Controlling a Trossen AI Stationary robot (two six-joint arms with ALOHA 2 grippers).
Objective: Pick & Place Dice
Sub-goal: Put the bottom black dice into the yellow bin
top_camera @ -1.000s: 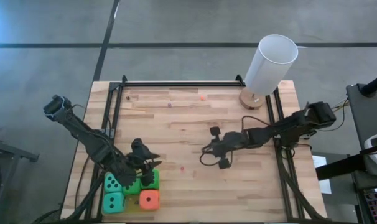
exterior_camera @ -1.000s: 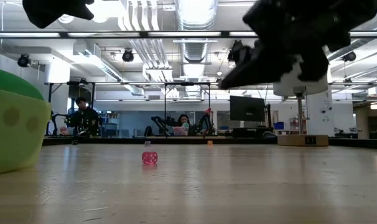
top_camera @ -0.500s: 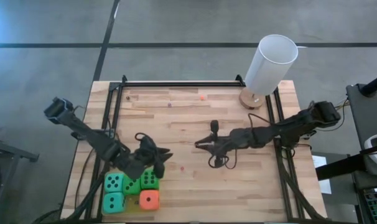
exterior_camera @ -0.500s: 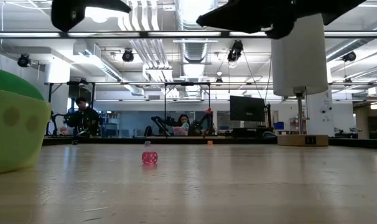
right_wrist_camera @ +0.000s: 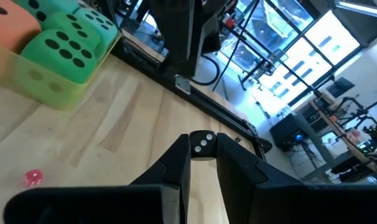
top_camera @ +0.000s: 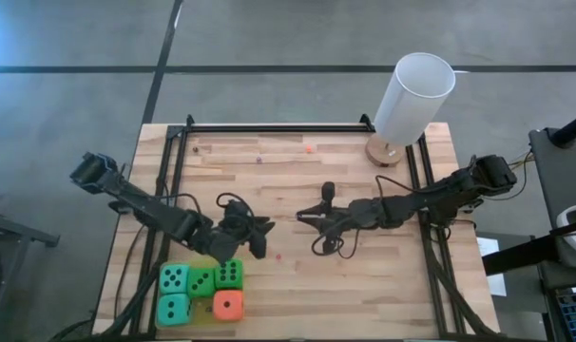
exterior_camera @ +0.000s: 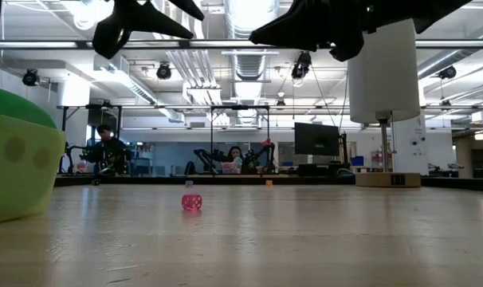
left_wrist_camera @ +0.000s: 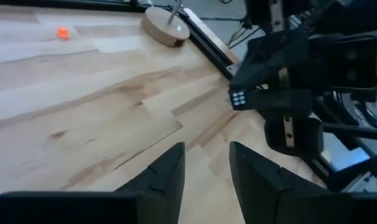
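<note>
In the high view, the five dice sit bunched at the lower left of the worktop. The two teal dice are on the left of the group, the two green dice are on its upper right and the orange-red die is at its lower right. The right wrist view shows them resting in a shallow yellow-green tray.

The left hand hangs just above and to the right of the group. In its wrist view the fingers stand a little apart, with bare wood showing between them and nothing held.

The right hand is near the centre of the frame, pointing left toward the other hand. Its fingers are pinched on a small black die with white pips.

A tiny pink die lies on the wood between and below the two hands. A white cylinder stands on a round wooden base at the upper right corner. In the low view, people sit at desks in the room behind.
</note>
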